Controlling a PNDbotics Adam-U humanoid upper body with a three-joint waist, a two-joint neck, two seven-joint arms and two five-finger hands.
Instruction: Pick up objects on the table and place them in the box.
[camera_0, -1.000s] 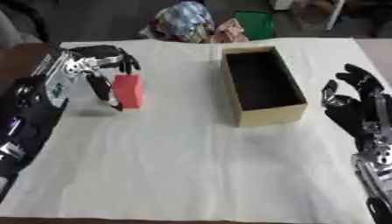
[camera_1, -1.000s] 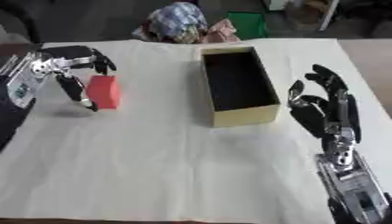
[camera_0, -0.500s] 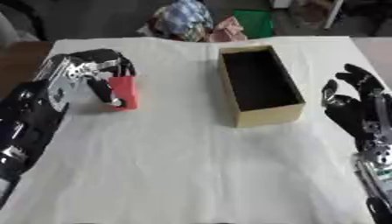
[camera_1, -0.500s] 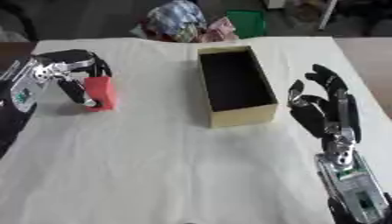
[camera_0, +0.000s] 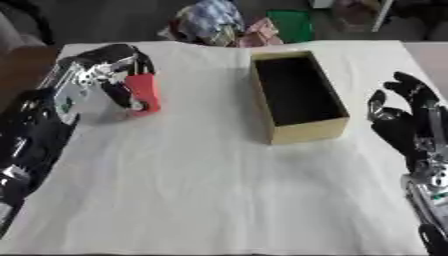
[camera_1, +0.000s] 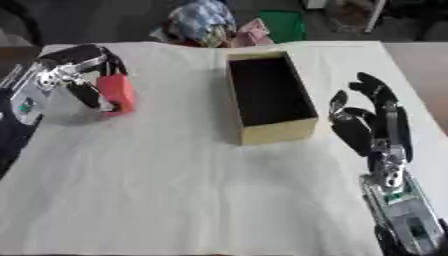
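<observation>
— Where do we stand with the red block (camera_0: 143, 93)?

— We have it in our left hand (camera_0: 98, 75), fingers curled over its top and thumb side, so the hand is closed around it. It sits at the left of the white cloth (camera_0: 210, 190), tilted a little, its lower end close to the cloth or touching it (we cannot tell which).

— And the box (camera_0: 297, 96)?

— It lies to the block's right, well apart, open side up and empty as far as we can see. Its long axis runs away from us, from near edge to far edge, slightly askew.

— So which way do we carry?

— Rightward, across the bare cloth between them. We judge the block can go in lengthwise, along the box's long axis, or across, since the opening is wide enough for either.

— Is the right hand (camera_1: 372, 125) any use here?

— It stands just beside the box's right wall, fingers spread and up, holding nothing. It is nearer the box, but our left already has the block.
</observation>
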